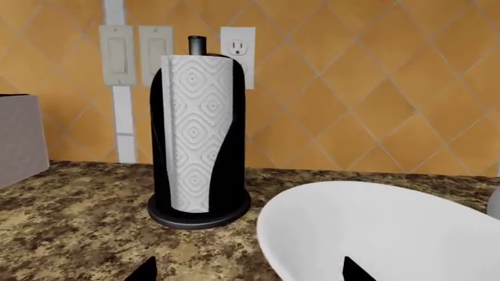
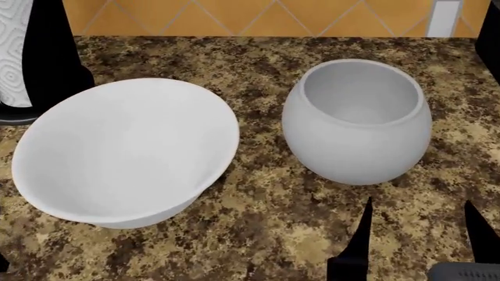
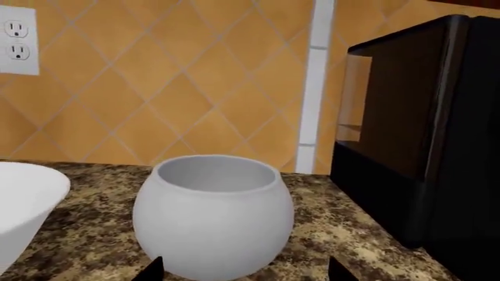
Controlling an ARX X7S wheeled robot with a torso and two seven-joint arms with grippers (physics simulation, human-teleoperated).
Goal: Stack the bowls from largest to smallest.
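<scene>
On a speckled stone counter (image 2: pixel 273 234), the large white bowl (image 2: pixel 125 152) sits just beside the paper towel roll (image 1: pixel 201 134). The smaller, rounder grey-white bowl (image 2: pixel 355 123) stands farther from the roll, past the large bowl and not touching it. My right gripper (image 2: pixel 418 237) hangs well apart from the roll, close before the round bowl, fingers spread and holding nothing. My left gripper (image 1: pixel 250 272) faces the roll from in front, short of the large bowl and to its left, its two dark fingertips also spread wide and empty-handed.
</scene>
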